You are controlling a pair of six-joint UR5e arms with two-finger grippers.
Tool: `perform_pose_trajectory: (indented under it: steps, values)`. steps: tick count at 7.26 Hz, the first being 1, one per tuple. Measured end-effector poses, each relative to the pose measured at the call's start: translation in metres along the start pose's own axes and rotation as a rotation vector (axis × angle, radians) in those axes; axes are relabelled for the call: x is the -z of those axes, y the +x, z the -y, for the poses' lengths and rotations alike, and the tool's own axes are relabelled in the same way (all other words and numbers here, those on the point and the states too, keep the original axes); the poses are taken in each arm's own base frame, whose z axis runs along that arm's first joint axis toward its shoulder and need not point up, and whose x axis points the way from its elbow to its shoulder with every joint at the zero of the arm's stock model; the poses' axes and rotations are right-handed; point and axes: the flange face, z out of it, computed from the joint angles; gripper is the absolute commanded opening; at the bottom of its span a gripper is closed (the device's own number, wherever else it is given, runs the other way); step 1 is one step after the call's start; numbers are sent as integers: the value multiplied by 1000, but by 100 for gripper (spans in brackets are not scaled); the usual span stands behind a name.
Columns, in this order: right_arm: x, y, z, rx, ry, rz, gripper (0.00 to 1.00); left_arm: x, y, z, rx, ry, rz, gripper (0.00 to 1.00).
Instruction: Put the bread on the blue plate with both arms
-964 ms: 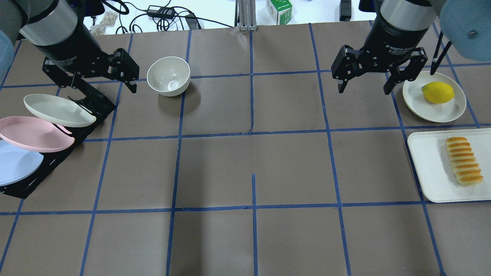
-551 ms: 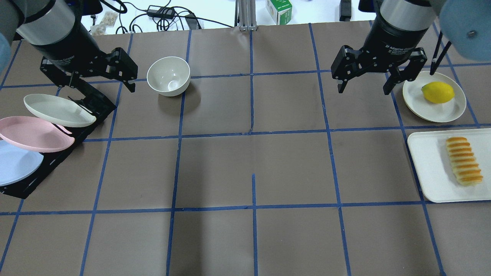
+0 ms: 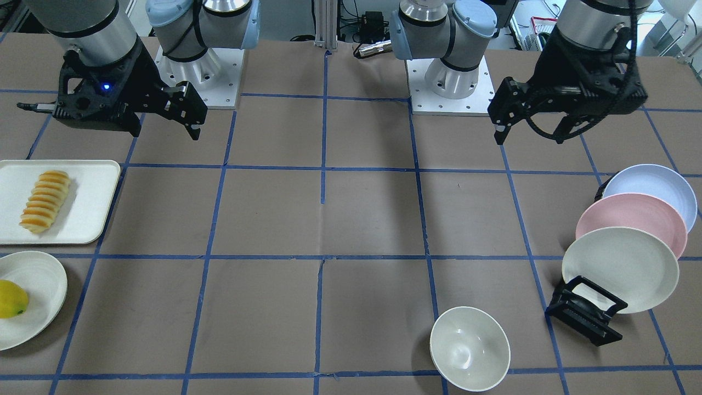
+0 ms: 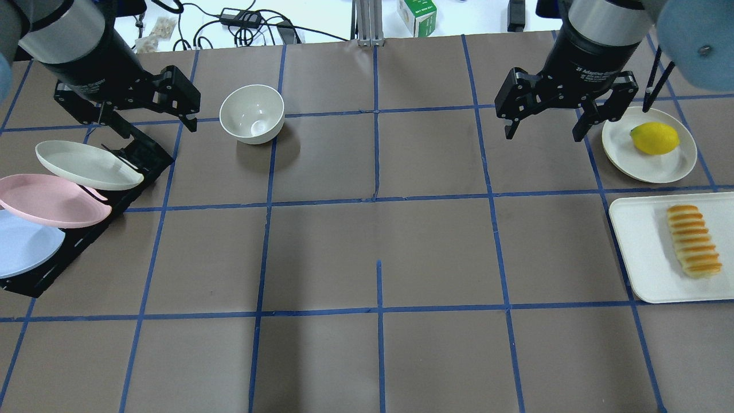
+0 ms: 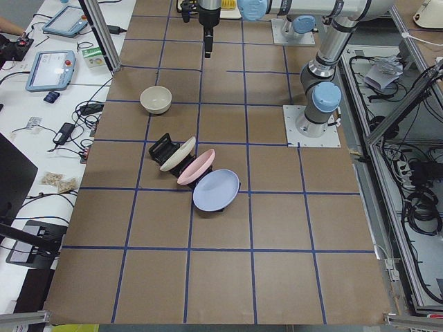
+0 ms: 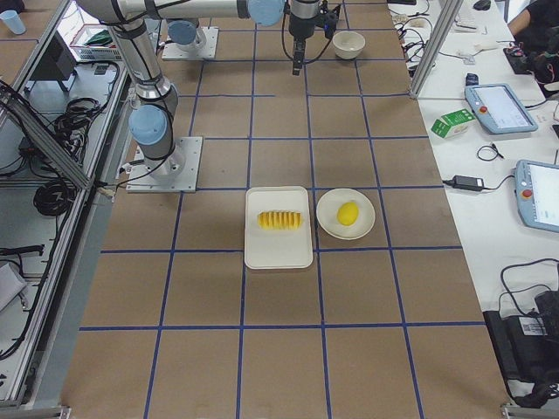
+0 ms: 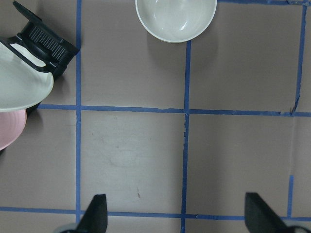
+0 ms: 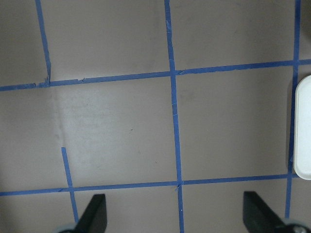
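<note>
Two black two-finger grippers hang over the brown paper-covered table with its blue tape grid [image 4: 321,252], both of them spread wide. The left gripper [image 4: 150,123] is at the upper left of the overhead view, and in that frame it shows just above the top end of a black slotted plate rack [image 4: 74,246]. The right gripper [image 4: 542,135] is at the upper right, with bare table beneath it. Each wrist view shows two fingertips well apart over taped squares.

Over to the bread: the long ridged loaf with orange-golden tops and pale sides [image 4: 694,241] lies flat on a white rectangular tray [image 4: 636,246] at the right edge of the overhead view, well apart from either gripper. The pale blue round plate [image 4: 26,244] leans tilted in the rack at the left edge, lowest of three in that frame. A pink round plate [image 4: 51,201] and a cream-white round plate [image 4: 86,163] overlap above it.

Just above the tray, a yellow lemon [image 4: 655,138] rests on a small cream round plate [image 4: 659,166], near the right gripper. A white round bowl [image 4: 252,113] stands upright to the right of the left gripper.
</note>
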Motion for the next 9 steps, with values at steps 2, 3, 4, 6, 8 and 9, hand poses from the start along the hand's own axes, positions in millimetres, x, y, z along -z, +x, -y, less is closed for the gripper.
perform_pose_trajectory:
  steps: [2, 3, 4, 6, 8, 9]
  values:
    - [-1, 8, 4, -5, 0, -6, 100, -4, -75, 6, 131, 0, 18, 100]
    - [-2, 27, 11, -32, -1, -7, 100, -11, -126, 7, 227, -14, 28, 100]
    - [-3, 59, 20, -68, -4, -5, 100, -21, -187, 1, 328, -34, 36, 100]
    - [-17, 134, 31, -107, -32, 2, 100, -50, -307, -27, 506, -86, 41, 100]
    - [-49, 205, 41, -184, -63, -38, 100, -75, -393, -56, 624, -86, 53, 100]
    - [-69, 229, 46, -194, -73, -87, 100, -87, -421, -66, 665, -92, 50, 100]
